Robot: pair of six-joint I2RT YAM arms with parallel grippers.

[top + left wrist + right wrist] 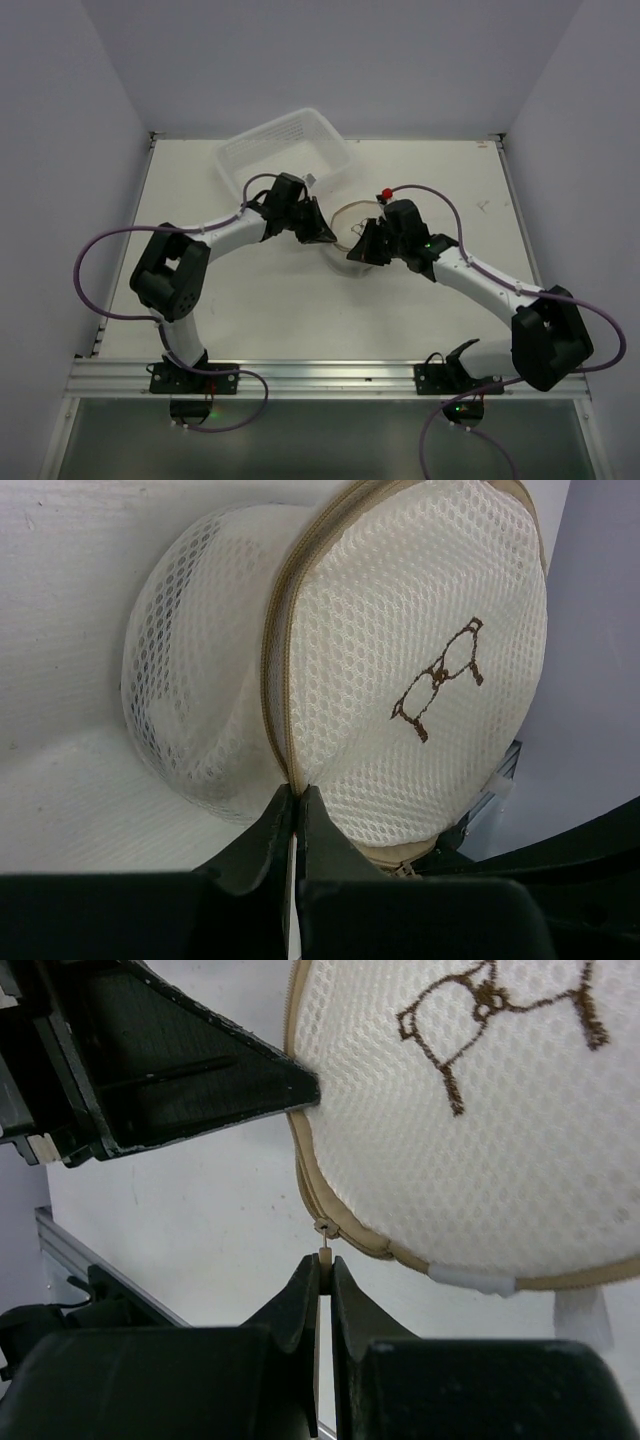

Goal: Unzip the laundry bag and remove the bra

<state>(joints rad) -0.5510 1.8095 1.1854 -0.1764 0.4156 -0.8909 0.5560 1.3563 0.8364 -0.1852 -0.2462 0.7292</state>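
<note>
Bag (400,680) looks zipped shut, with no bra out yet. Left gripper (298,805) pinches its brown edge; right gripper (325,1265) pinches the zip pull (324,1232).

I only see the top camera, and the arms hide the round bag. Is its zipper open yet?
Observer: Not yet. In the right wrist view the laundry bag looks zipped shut along the rim that shows.
Operator: Is anything holding the zipper tab?
Observer: Yes, the right hand is shut on the zipper pull.
Operator: And the other hand?
Observer: The left hand is shut on the bag's tan rim, right at the seam.
</note>
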